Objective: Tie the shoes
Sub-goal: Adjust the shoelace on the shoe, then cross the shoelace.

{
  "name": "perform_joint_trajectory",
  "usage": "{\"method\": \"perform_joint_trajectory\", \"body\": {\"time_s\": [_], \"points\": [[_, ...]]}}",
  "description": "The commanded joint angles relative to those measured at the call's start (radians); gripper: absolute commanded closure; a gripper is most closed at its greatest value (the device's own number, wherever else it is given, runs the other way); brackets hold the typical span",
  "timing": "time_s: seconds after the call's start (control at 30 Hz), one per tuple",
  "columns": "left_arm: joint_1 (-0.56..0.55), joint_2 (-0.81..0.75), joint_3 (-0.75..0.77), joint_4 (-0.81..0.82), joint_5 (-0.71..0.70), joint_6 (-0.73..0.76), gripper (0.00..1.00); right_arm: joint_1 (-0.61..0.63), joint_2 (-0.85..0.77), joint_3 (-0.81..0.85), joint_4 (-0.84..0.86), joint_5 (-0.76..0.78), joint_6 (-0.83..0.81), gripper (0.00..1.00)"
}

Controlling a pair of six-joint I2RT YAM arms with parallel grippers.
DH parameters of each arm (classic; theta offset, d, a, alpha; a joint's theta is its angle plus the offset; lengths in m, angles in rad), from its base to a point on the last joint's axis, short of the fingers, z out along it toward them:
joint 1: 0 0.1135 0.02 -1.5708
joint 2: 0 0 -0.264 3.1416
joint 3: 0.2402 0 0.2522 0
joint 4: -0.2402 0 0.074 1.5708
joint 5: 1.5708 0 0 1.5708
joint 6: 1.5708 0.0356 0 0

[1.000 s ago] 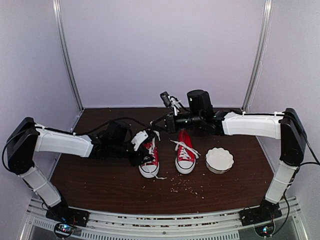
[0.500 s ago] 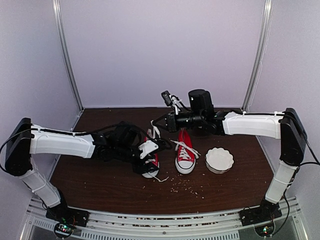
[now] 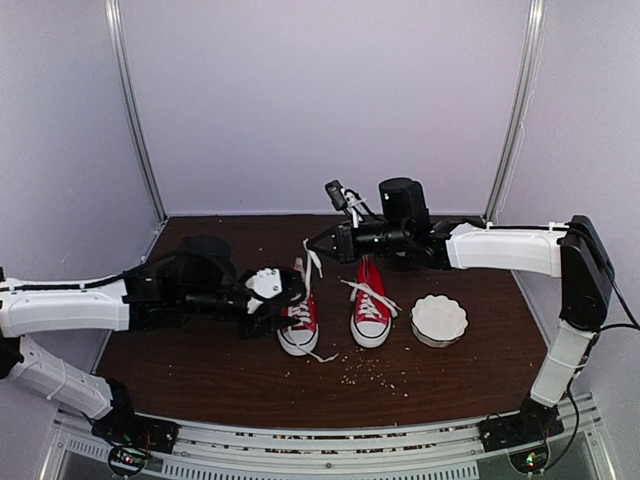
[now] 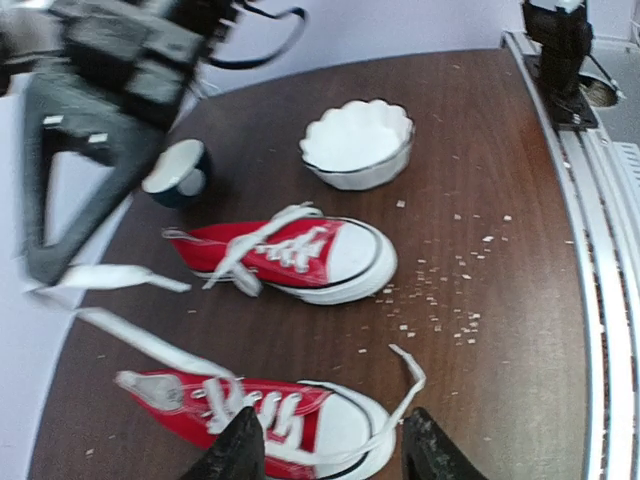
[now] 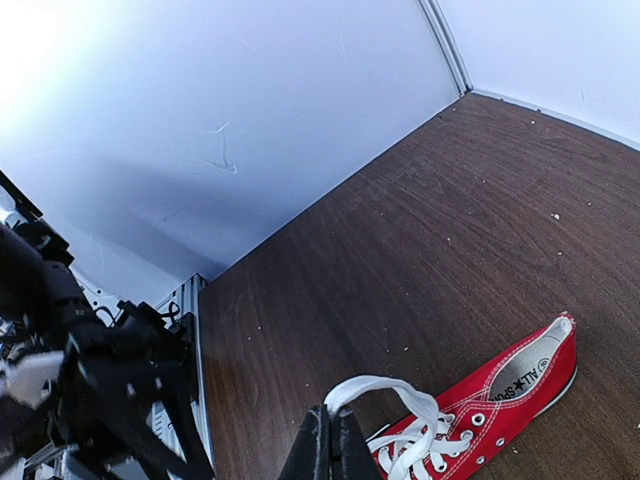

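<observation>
Two red shoes with white toe caps stand side by side mid-table, the left shoe (image 3: 298,325) and the right shoe (image 3: 370,310). My right gripper (image 3: 312,243) hovers above the left shoe, shut on its white lace (image 5: 400,388), which it holds up in a loop; its fingers (image 5: 330,448) are pressed together. My left gripper (image 3: 285,300) sits low beside the left shoe (image 4: 270,420), open, its fingertips (image 4: 236,452) either side of the toe cap. A loose lace end (image 4: 415,375) lies across that toe cap between them. The right shoe (image 4: 300,255) has its laces loose.
A white scalloped bowl (image 3: 439,318) stands right of the shoes. Pale crumbs (image 3: 375,375) are scattered in front of them. The left arm's body (image 5: 100,390) shows low at the left in the right wrist view.
My left arm has drawn back to the left and dropped lower, and its jaws have widened. The right gripper has stayed in place with the lace held up.
</observation>
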Motion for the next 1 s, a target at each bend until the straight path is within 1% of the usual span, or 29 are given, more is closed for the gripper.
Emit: {"method": "perform_joint_trajectory", "body": {"time_s": [0.0,0.07,0.1,0.17,0.2,0.27,0.37,0.43,0.57,0.73,0.87,0.97], "points": [[0.13,-0.12,-0.166,0.23,-0.152,0.086,0.48,-0.005,-0.04,-0.011,0.03,-0.028,0.002,1.0],[0.179,-0.117,-0.206,0.294,-0.14,0.119,0.34,-0.006,-0.038,-0.01,0.032,-0.035,0.002,1.0],[0.196,-0.1,-0.206,0.302,-0.097,0.142,0.29,-0.006,-0.037,-0.007,0.031,-0.038,0.003,1.0],[0.223,-0.034,-0.17,0.266,0.058,0.192,0.25,-0.006,-0.03,0.0,0.029,-0.044,0.004,1.0],[0.233,0.013,-0.139,0.239,0.112,0.215,0.25,-0.006,-0.027,0.004,0.028,-0.049,0.005,1.0],[0.267,0.09,-0.078,0.178,0.139,0.254,0.26,-0.006,-0.023,0.006,0.028,-0.053,0.007,1.0],[0.376,0.164,-0.047,0.17,0.212,0.302,0.31,-0.006,-0.03,-0.001,0.04,-0.055,0.007,1.0],[0.411,0.197,-0.019,0.142,0.276,0.35,0.31,-0.006,-0.033,-0.007,0.038,-0.055,-0.001,1.0],[0.412,0.271,0.04,0.115,0.378,0.404,0.3,-0.006,-0.036,-0.009,0.028,-0.045,-0.013,1.0],[0.413,0.397,0.167,-0.019,0.442,0.469,0.31,-0.006,-0.04,-0.007,0.008,-0.038,-0.027,1.0],[0.412,0.453,0.223,-0.066,0.455,0.526,0.32,-0.006,-0.039,-0.003,-0.006,-0.033,-0.034,1.0],[0.412,0.499,0.288,-0.153,0.457,0.565,0.35,-0.006,-0.041,-0.001,-0.014,-0.029,-0.037,1.0]]}}
